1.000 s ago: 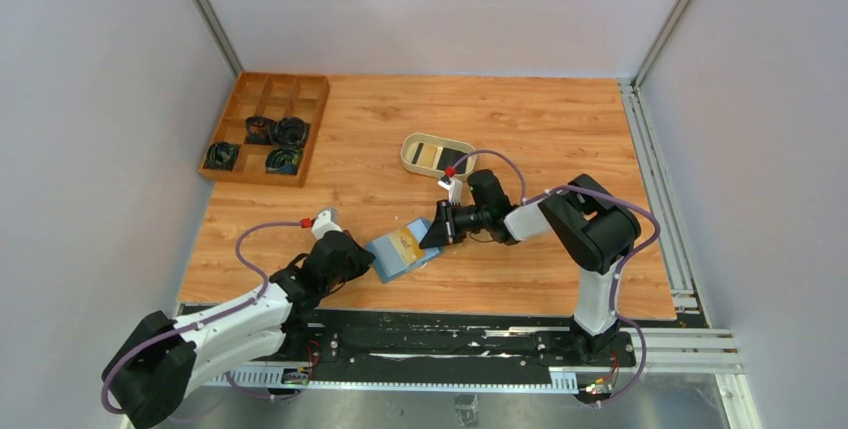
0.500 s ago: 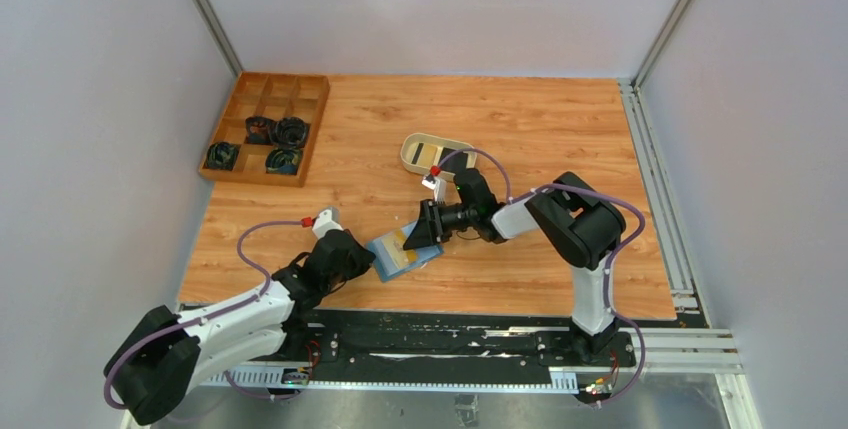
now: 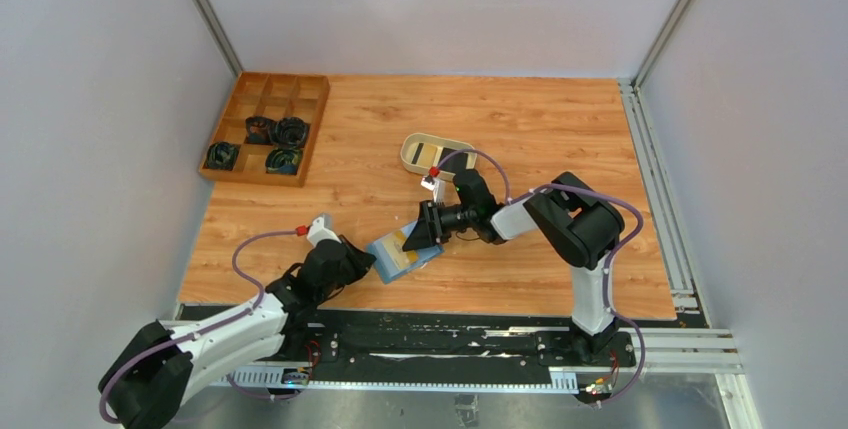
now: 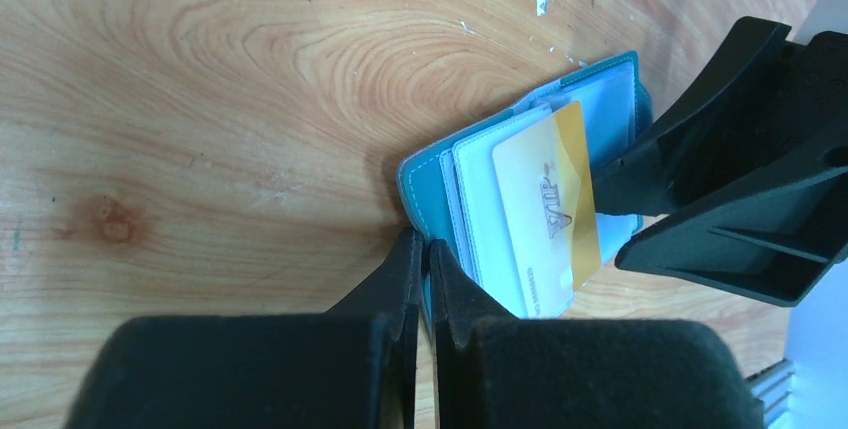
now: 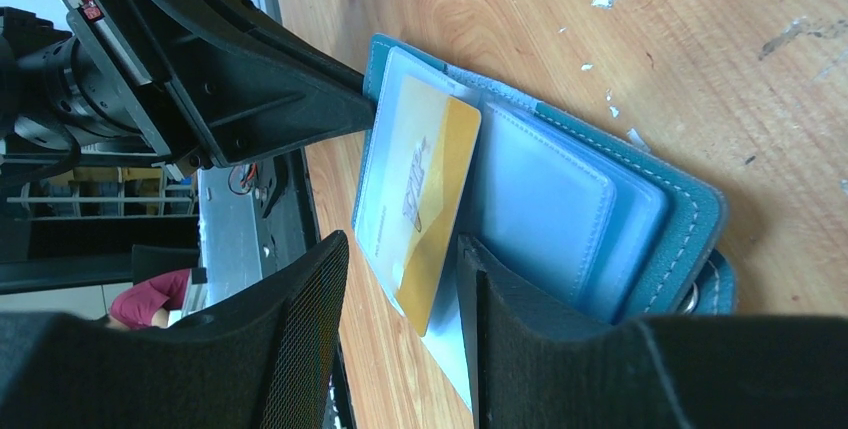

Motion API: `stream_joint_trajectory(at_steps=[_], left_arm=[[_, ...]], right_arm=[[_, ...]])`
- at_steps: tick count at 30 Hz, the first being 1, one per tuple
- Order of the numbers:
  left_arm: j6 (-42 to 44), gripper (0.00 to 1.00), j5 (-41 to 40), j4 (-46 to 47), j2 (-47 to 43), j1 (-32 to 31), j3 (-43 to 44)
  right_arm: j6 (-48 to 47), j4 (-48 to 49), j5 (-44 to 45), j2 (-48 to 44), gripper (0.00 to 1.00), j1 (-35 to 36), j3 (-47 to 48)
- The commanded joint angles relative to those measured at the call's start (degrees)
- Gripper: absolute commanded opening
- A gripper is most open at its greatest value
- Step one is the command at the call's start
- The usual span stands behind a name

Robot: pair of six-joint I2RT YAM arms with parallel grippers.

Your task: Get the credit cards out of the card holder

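The teal-blue card holder [image 3: 398,253] lies open on the wooden table, its light blue inside facing up. My left gripper [image 3: 372,267] is shut on the card holder's [image 4: 425,164] near edge, the fingertips [image 4: 412,254] pinching the teal cover. A tan-gold credit card [image 4: 548,204] sticks partly out of a pocket. My right gripper [image 3: 415,234] is open. In the right wrist view its jaws straddle the free end of the gold card [image 5: 425,189], with a gap on each side. Two more credit cards, one black [image 3: 455,160] and one tan [image 3: 428,154], lie in the beige dish.
The beige oval dish [image 3: 408,154] stands just behind the right gripper. A brown wooden compartment tray [image 3: 300,99] with dark coiled items sits at the back left. Grey walls and aluminium rails border the table on three sides.
The right gripper has opened and slid left from beside the card holder, so its jaws now stand around the gold card's end. The left arm shifted slightly, its grip unchanged.
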Motion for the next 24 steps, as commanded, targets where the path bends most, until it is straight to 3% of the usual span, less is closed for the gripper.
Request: stream_joint_trajectory(at_steps=[1, 11, 24], left_arm=[[-1.4, 0.00, 2.2, -1.0, -1.0, 0.0, -4.1], [-0.7, 0.00, 1.8, -2.0, -0.1, 0.0, -3.3], [-0.1, 0.00, 0.6, -6.1, -3.0, 0.0, -3.2]], right_arm=[[0.2, -1.4, 1.8, 2.5, 0.49, 1.3, -2.0], [1.9, -0.7, 0.9, 2.6, 0.47, 3.1, -1.3], [1.9, -1.3, 0.3, 2.0, 0.02, 2.7, -1.4]])
